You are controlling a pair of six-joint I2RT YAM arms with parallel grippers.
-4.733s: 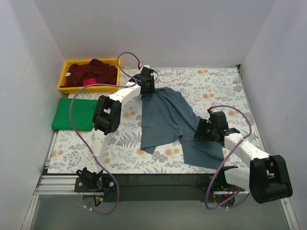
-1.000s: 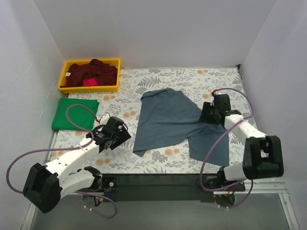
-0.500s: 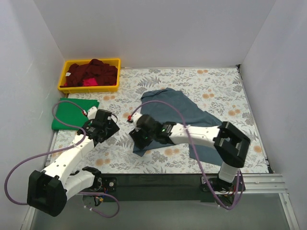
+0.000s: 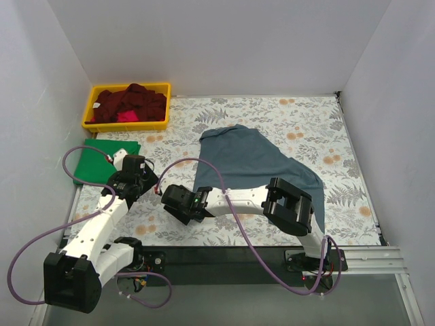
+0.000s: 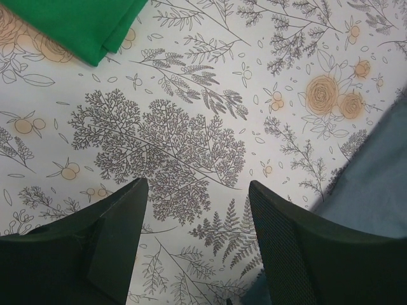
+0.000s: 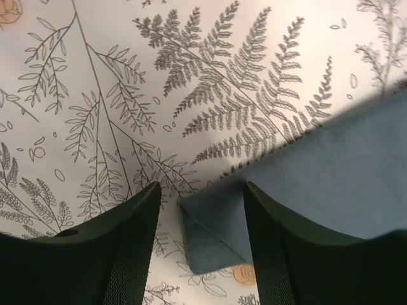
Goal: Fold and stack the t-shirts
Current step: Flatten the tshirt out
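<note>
Straddling the slate-blue t-shirt point(image 6: 331, 165) corner, the right gripper point(image 6: 200, 194) hovers spread.

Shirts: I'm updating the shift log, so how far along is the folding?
Done: green shirt lies folded at left. In hand: blue shirt lies spread, right fingers open astride its near corner. Remaining: folding it, plus dark red and pink shirts heaped in the yellow bin.

Slate-blue t-shirt point(image 4: 251, 163): large, unfolded, spread loosely with wrinkles across the middle of the bench point(image 4: 299, 115); its near-left corner is turned under (seen from the right wrist).
Green t-shirt point(image 4: 98, 163): folded flat at the left edge.
Dark red t-shirts point(image 4: 136, 102) and pink t-shirt point(image 4: 124, 116): heaped in the yellow bin point(image 4: 126, 125).
</note>
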